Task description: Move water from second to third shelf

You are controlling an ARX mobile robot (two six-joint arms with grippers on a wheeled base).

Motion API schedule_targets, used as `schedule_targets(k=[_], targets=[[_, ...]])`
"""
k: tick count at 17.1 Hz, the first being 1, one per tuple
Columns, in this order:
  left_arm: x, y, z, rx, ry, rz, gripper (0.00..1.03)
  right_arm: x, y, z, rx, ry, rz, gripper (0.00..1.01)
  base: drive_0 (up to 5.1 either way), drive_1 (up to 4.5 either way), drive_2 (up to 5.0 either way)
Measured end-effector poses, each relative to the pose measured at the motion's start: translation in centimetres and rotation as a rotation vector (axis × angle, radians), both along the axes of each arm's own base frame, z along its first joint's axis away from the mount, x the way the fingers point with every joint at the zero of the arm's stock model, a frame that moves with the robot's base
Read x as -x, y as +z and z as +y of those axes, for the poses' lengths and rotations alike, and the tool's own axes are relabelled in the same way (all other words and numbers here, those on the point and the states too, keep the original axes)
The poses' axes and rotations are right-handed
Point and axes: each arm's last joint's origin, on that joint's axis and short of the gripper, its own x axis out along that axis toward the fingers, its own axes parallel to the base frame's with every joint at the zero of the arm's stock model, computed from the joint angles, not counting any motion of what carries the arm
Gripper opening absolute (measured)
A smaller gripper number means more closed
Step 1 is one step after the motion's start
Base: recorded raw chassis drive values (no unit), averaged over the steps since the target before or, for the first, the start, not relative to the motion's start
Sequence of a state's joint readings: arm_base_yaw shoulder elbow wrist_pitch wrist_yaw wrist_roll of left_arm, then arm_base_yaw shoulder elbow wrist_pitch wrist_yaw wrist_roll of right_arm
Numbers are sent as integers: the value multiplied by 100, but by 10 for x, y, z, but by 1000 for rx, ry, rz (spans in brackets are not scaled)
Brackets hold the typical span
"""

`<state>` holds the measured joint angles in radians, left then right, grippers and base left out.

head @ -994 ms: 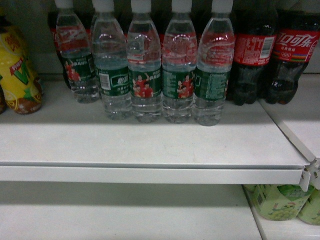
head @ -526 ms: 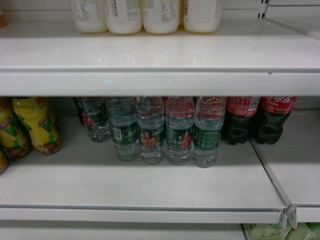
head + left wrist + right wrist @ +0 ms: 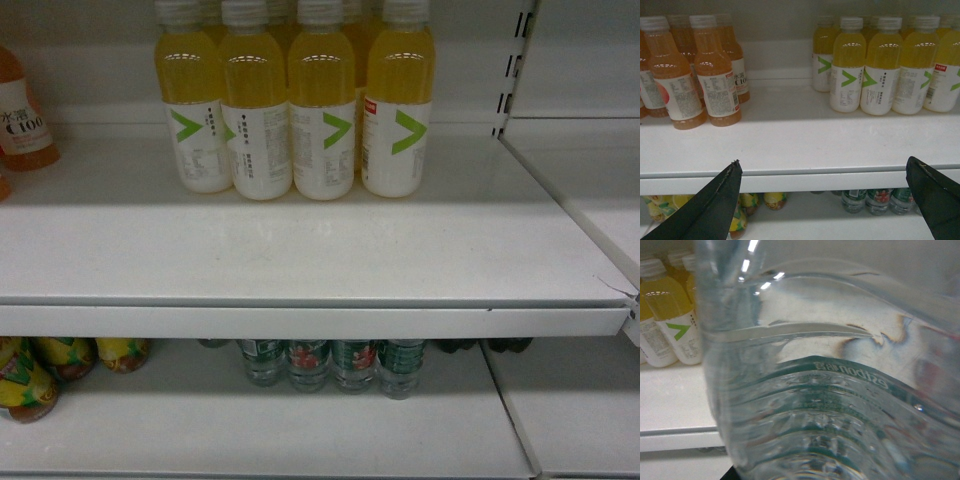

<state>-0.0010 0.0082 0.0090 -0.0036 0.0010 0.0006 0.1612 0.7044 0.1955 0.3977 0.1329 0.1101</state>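
White shelf (image 3: 300, 260) carries yellow bottles (image 3: 325, 110); water (image 3: 840, 390) fills right view.

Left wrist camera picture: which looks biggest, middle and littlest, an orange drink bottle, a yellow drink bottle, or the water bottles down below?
1. Orange drink bottle, though it also stands nearest the camera.
2. Yellow drink bottle, only slightly smaller; being set farther back may explain that.
3. Water bottles, looking smallest, but the shelf edge hides their upper parts.

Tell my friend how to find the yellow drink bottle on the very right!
Look at the upper white shelf, where yellow drink bottles with white labels and green arrows stand in a row. The right-end bottle alone has a small red tag on its label.
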Motion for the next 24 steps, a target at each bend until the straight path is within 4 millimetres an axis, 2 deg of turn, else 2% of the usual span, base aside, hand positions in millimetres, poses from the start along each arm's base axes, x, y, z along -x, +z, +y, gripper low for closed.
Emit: schedule_targets(k=[14, 24], targets=[[0, 0, 0, 0, 1, 2, 98, 0, 0, -1, 1, -6, 3, 41, -495, 243, 243], [0, 0, 0, 0, 1, 2, 98, 0, 0, -1, 2, -5, 3, 41, -478, 132, 354]])
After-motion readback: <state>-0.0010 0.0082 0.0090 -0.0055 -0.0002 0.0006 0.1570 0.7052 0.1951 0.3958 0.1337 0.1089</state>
